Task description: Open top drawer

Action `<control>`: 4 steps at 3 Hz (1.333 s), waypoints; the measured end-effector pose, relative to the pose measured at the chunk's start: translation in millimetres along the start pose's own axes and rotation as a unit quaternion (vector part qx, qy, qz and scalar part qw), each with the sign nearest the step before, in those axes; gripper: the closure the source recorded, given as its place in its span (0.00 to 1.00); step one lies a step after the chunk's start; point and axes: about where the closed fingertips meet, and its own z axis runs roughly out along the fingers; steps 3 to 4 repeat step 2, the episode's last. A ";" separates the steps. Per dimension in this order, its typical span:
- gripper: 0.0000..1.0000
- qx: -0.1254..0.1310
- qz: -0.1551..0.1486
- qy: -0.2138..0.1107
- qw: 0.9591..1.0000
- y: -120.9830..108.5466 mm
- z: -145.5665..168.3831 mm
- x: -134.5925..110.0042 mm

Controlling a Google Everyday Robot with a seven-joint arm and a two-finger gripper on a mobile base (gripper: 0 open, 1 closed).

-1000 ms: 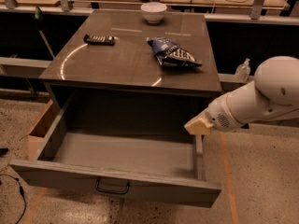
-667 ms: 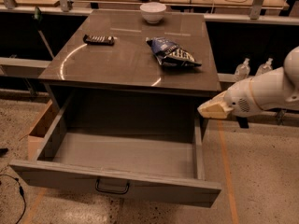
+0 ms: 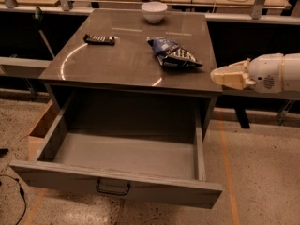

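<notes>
The top drawer [image 3: 117,184] stands pulled far out of the grey cabinet, its deep grey inside bare. Its flat grey front faces me at the bottom, with a dark wire pull handle [image 3: 113,188] at centre. My gripper [image 3: 216,76] is at the right, level with the cabinet's top edge and just off its right corner, well above and clear of the drawer. It holds nothing that I can see.
On the cabinet top [image 3: 126,60] lie a white bowl [image 3: 153,11], a dark remote-like bar [image 3: 99,39] and a blue snack bag [image 3: 173,53]. A light wooden box [image 3: 40,128] sits on the floor at the left. A black cable [image 3: 18,191] lies at the lower left.
My gripper has risen from the drawer's right side to the cabinet's top edge and drawn back to the right. The drawer has stayed pulled out.
</notes>
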 end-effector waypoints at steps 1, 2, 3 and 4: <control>0.98 0.031 -0.023 -0.108 0.993 -14.9 -8.1 -36.9; 0.75 0.029 -0.020 -0.112 0.993 -13.6 -6.7 -41.7; 0.75 0.029 -0.020 -0.112 0.993 -13.6 -6.7 -41.7; 0.75 0.029 -0.020 -0.112 0.993 -13.6 -6.7 -41.7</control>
